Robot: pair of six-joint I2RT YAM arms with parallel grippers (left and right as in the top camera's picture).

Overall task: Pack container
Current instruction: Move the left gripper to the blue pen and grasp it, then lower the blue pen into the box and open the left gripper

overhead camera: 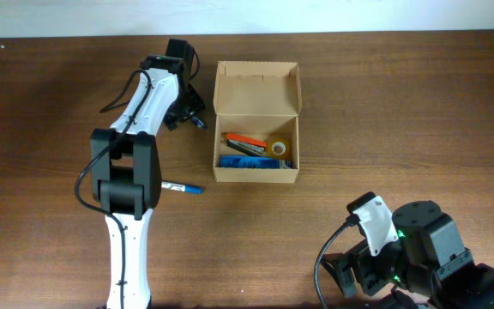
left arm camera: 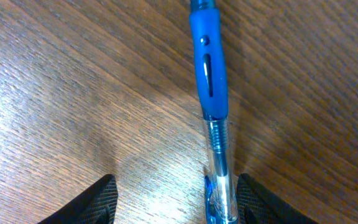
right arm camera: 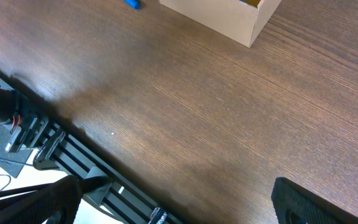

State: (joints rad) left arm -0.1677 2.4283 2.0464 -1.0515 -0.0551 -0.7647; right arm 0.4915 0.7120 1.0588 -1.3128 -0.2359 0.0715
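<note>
The container [overhead camera: 256,174] is a tan cardboard box with its flap lid [overhead camera: 256,86] standing open at the back. Inside it lie an orange-and-black item [overhead camera: 245,142], a roll of tape [overhead camera: 279,148] and a blue item [overhead camera: 251,161]. A blue pen [overhead camera: 187,188] lies on the table left of the box. In the left wrist view the pen [left arm camera: 210,68] lies between my left gripper's [left arm camera: 176,186] open jaws, close to the right finger. In the overhead view my left wrist [overhead camera: 131,176] covers most of the pen. My right gripper [right arm camera: 176,193] is open and empty above the table's front.
My right arm [overhead camera: 401,249] sits at the front right of the brown wooden table. The right wrist view shows a corner of the box [right arm camera: 229,15], the pen's tip [right arm camera: 132,4] and the table's edge with dark rails [right arm camera: 73,162] beyond it.
</note>
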